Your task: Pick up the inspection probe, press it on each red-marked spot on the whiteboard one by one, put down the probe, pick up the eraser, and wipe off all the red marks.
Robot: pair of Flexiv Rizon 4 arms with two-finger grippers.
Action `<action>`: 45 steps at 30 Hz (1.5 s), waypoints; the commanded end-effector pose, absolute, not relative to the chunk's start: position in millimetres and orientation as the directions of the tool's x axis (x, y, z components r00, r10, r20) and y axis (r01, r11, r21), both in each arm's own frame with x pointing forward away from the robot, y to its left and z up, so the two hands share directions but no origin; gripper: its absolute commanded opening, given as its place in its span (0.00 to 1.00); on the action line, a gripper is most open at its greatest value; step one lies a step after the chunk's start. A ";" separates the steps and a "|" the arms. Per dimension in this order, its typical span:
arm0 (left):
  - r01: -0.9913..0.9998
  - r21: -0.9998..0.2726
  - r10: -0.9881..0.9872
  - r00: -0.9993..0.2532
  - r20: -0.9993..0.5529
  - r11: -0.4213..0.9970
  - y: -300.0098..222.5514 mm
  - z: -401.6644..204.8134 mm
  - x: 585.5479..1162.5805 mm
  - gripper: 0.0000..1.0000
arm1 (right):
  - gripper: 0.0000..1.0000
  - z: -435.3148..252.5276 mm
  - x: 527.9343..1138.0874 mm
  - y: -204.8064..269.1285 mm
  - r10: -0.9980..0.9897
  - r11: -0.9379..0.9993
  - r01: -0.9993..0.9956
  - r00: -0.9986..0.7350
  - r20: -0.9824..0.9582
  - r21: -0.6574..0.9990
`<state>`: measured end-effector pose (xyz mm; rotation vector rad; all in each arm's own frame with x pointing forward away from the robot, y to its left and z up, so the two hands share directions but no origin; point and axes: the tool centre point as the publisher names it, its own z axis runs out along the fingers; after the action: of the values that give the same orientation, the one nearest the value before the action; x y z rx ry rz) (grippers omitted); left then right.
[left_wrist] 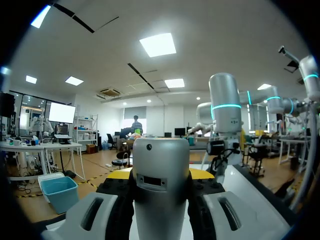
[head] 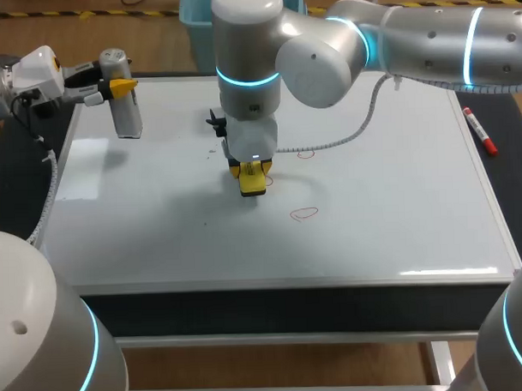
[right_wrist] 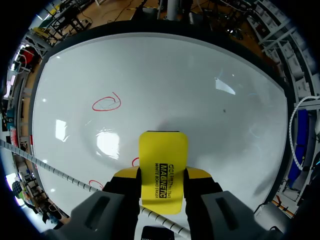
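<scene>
Your right gripper [head: 252, 168], at frame centre, is clamping the yellow eraser [head: 253, 186] between both fingers, low at the whiteboard [head: 399, 208]; contact is unclear. A red mark [head: 304, 214] is lying just lower right of it. At upper left, your left gripper [head: 118, 84] is gripping the upright silver probe [head: 126, 116].

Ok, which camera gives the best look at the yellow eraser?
The right wrist view: the eraser shows large, clamped in the right gripper. The head view shows only a small yellow part from above. The left wrist view doesn't clearly show it.
</scene>
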<state>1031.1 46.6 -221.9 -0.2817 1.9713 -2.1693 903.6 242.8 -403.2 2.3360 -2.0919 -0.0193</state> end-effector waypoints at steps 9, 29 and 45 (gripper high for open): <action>0.018 -0.995 -0.272 -0.962 0.008 -0.094 46.4 -221.1 1031.1 0.00 | 0.00 -423.5 906.5 238.2 -0.993 -0.120 -0.993 0.120 0.006 0.023; 0.018 -0.995 -0.272 -0.962 0.008 -0.094 46.4 -221.1 1031.1 0.00 | 0.00 -428.4 911.2 190.6 -0.999 -0.041 -0.998 0.042 0.019 0.041; 0.018 -0.995 -0.272 -0.962 0.008 -0.094 46.4 -221.1 1031.1 0.00 | 0.00 -375.4 914.0 152.9 -1.000 -0.002 -0.999 0.002 -0.012 -0.038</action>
<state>1031.1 46.6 -221.9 -0.2818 1.9713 -2.1693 921.8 174.4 -403.5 2.2202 -2.2231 0.0265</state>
